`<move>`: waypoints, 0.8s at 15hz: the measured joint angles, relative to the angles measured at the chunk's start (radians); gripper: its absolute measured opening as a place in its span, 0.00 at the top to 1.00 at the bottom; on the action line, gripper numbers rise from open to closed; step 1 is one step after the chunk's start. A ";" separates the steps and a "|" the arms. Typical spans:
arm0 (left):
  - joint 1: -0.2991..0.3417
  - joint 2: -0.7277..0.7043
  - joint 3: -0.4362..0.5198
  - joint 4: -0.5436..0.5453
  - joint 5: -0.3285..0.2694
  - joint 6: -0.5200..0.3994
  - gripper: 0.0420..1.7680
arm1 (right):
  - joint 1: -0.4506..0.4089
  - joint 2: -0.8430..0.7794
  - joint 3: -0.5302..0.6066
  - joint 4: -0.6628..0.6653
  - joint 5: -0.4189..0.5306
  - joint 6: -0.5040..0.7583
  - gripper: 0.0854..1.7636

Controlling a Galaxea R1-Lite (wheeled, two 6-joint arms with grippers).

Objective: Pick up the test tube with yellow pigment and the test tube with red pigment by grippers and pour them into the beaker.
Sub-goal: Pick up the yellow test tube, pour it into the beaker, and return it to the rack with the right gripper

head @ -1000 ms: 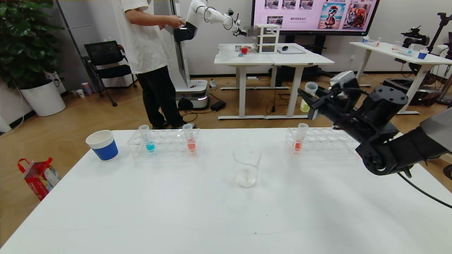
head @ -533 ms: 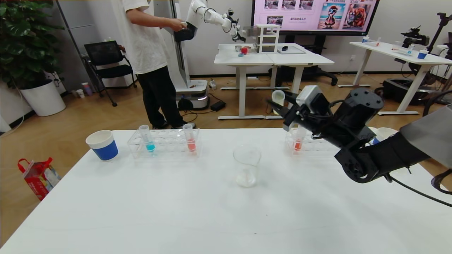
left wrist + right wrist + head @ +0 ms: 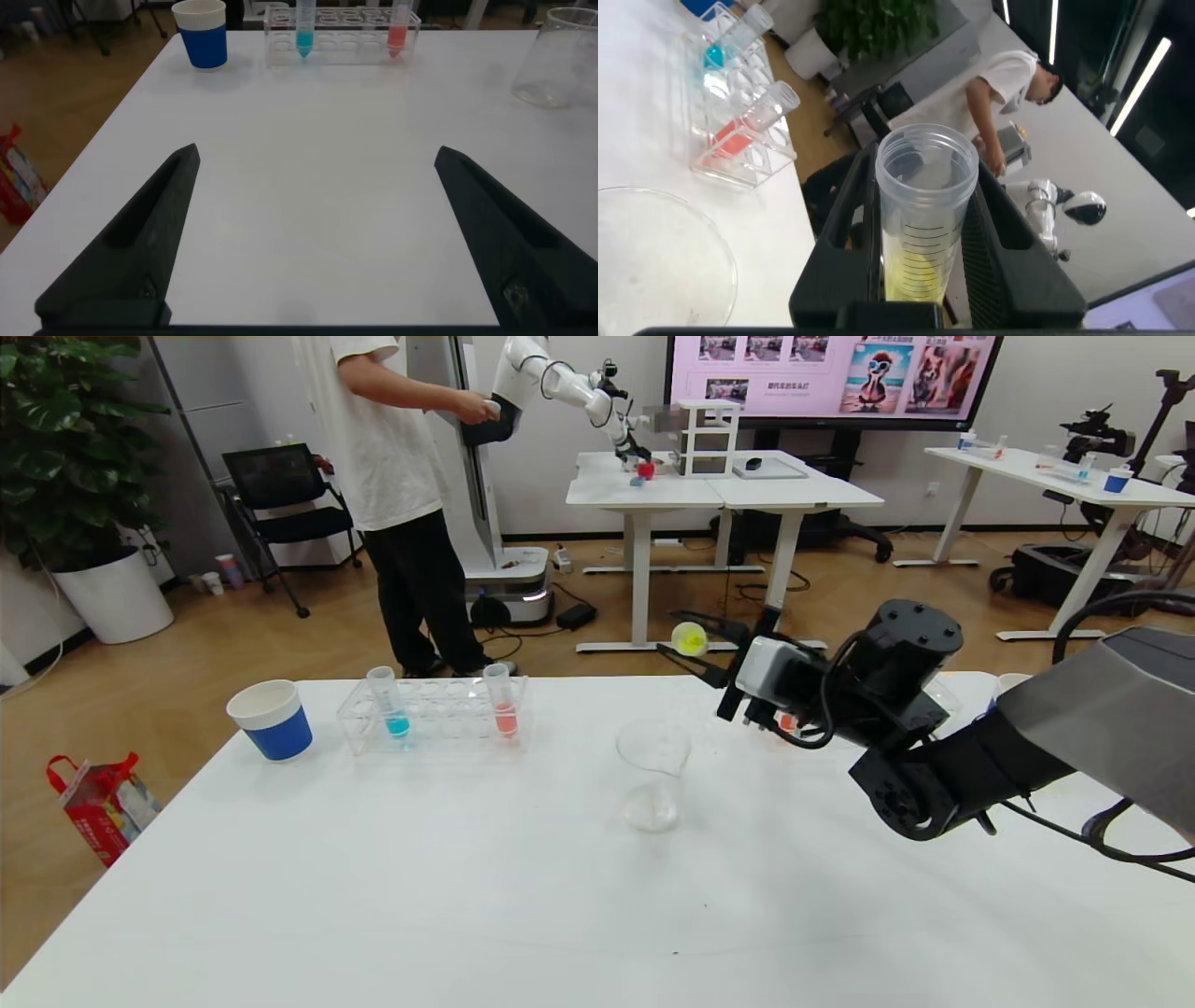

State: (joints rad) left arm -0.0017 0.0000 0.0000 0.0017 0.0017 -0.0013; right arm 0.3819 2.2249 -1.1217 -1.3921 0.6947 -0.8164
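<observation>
— White surface (image 3: 467,896) first: what is the right claw (image 3: 695,653) doing?
— It pinches the test tube with yellow pigment (image 3: 690,638), tilted, above and just behind the beaker (image 3: 653,775).
— And the left claw (image 3: 313,233)?
— Spread wide, low over the surface. The test tube with red pigment (image 3: 502,702) stands in its rack (image 3: 434,714).

Black right gripper (image 3: 695,651), pale grey box, black cables, grey shell
</observation>
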 joint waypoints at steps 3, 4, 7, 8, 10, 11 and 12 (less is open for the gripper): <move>0.000 0.000 0.000 0.000 0.000 0.000 0.01 | 0.014 0.020 0.000 -0.001 0.065 -0.088 0.75; 0.000 0.000 0.000 0.000 0.000 0.000 0.01 | 0.014 0.024 -0.002 0.003 0.081 -0.130 0.75; 0.000 0.000 0.000 0.000 0.000 0.000 0.01 | 0.005 0.038 -0.002 0.009 0.113 -0.226 0.75; 0.000 0.000 0.000 0.000 0.000 0.000 0.01 | 0.000 0.045 -0.009 0.010 0.131 -0.251 0.75; 0.000 0.000 0.000 0.000 0.000 0.000 0.01 | -0.010 0.063 -0.033 0.011 0.150 -0.294 0.75; 0.000 0.000 0.000 0.000 0.000 0.000 0.01 | -0.014 0.073 -0.050 0.012 0.161 -0.314 0.75; 0.000 0.000 0.000 0.000 0.000 0.000 0.01 | -0.016 0.082 -0.064 0.014 0.171 -0.331 0.75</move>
State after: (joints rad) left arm -0.0017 0.0000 0.0000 0.0017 0.0013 -0.0013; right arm 0.3660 2.3068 -1.1853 -1.3777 0.8660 -1.1477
